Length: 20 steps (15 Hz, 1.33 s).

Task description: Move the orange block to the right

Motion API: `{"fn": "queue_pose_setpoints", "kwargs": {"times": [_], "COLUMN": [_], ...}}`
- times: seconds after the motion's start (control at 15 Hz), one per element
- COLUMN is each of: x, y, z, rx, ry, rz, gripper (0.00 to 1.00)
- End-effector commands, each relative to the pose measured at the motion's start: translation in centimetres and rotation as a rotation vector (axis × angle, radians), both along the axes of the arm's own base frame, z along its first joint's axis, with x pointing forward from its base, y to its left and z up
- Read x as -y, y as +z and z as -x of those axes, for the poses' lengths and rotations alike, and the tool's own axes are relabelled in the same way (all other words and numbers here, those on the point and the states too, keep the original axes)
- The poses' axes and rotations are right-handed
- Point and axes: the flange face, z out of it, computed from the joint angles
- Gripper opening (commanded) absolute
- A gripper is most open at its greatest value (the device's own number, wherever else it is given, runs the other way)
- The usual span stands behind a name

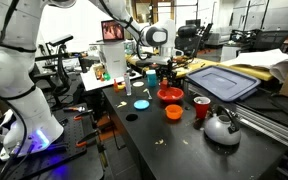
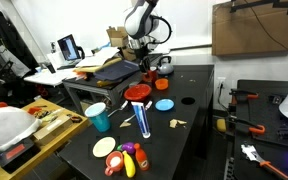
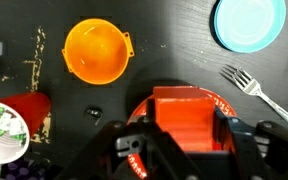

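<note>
In the wrist view my gripper (image 3: 187, 128) is shut on the orange block (image 3: 187, 104), a reddish-orange cube, with one finger on each side of it. The block hangs right above the wider red bowl (image 3: 141, 110), whose rim shows around it. The small round orange bowl (image 3: 95, 51) lies on the black table farther off. In both exterior views the gripper (image 1: 162, 74) (image 2: 144, 68) hangs above the red bowl (image 1: 170, 95) (image 2: 137, 93). The block is small but can be made out there.
A red cup (image 1: 201, 107) and a steel kettle (image 1: 222, 127) stand near the orange bowl (image 1: 173, 112). A light blue disc (image 3: 250, 22) and a fork (image 3: 259, 88) lie on the table. Toy food (image 2: 124, 160) and a blue cup (image 2: 97, 117) sit at one end.
</note>
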Motion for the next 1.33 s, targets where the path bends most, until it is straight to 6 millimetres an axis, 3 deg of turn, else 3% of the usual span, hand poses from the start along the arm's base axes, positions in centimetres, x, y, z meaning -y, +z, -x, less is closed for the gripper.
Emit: {"fn": "queue_pose_setpoints", "kwargs": {"times": [0.0,0.33,0.67,1.27], "x": [1.6,4.8,9.4,15.7], "y": [-0.1,-0.4,-1.0,-4.0], "z": [1.4,2.7,3.5,5.3], "rx": [-0.006,-0.031,-0.049,-0.090], "ry": [-0.174,-0.380,-0.570,-0.851], "rz": [0.029,0.045,0.065,0.060], "gripper": [0.26,0.26,0.26,0.26]}}
